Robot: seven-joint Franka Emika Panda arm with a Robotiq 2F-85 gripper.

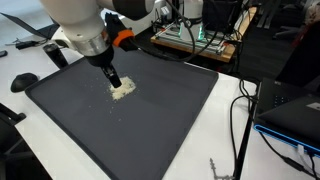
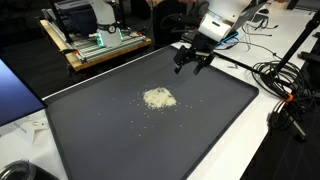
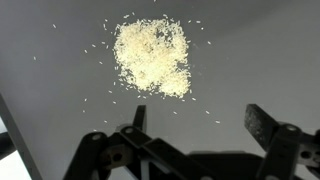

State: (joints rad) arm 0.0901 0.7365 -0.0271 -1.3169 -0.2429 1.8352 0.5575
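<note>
We spotted black two-finger gripper (image 3: 197, 118) hovering, fingers spread wide, holding nothing, near small pile of pale grains (image 3: 152, 57) on flat dark grey tray (image 2: 100, 135).

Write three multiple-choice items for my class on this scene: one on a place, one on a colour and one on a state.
1. Where does the pile of pale grains lie?
A. On the white table
B. In a bowl
C. On the mat

2. What colour is the mat?
A. Dark grey
B. Red
C. Yellow

3. In what state is the gripper?
A. Shut on a spoon
B. Open and holding nothing
C. Shut on a cloth

Key:
1. C, as both exterior views show the grains in the middle of the mat.
2. A, as the mat looks dark grey in every view.
3. B, as the wrist view shows the fingers wide apart with nothing between them.
</note>
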